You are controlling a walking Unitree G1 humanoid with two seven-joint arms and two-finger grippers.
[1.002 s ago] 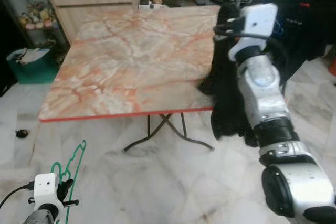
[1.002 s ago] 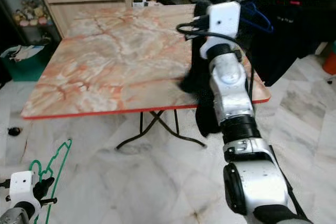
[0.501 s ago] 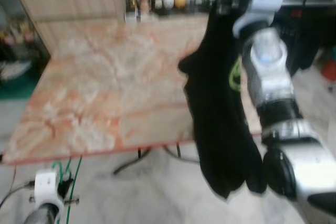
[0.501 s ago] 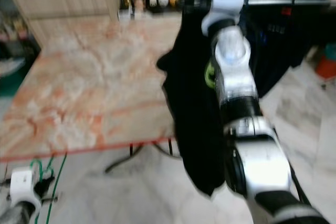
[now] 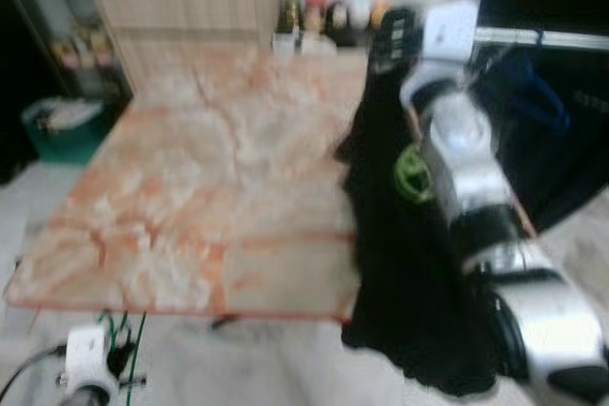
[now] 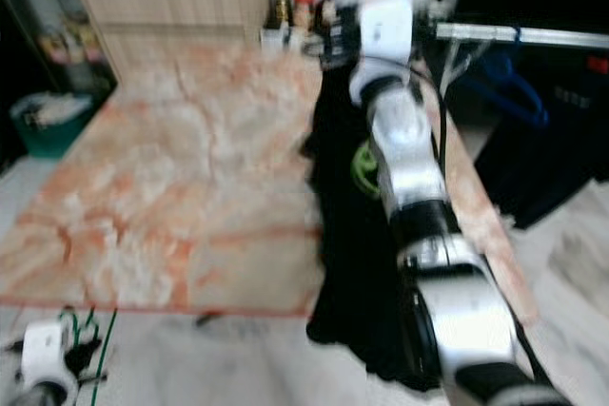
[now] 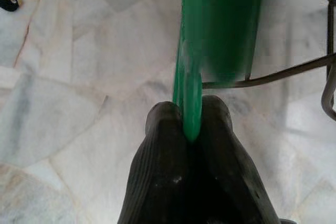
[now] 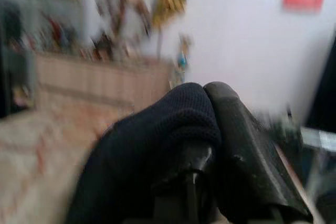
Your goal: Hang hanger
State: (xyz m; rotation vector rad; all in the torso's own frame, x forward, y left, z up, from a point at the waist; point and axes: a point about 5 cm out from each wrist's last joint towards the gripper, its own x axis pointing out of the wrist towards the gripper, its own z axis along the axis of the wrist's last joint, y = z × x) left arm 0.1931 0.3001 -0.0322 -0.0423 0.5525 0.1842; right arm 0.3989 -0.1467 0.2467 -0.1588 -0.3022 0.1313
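Left wrist view, thin green hanger, seemingly wire

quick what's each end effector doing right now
Left end effector: shut on the thin green wire hanger.
Right end effector: shut on the black fabric garment.

Even indoor daylight, both head views smeared by motion blur throughout, the right wrist view soft, perhaps blurred too, the left wrist view sharper at centre.
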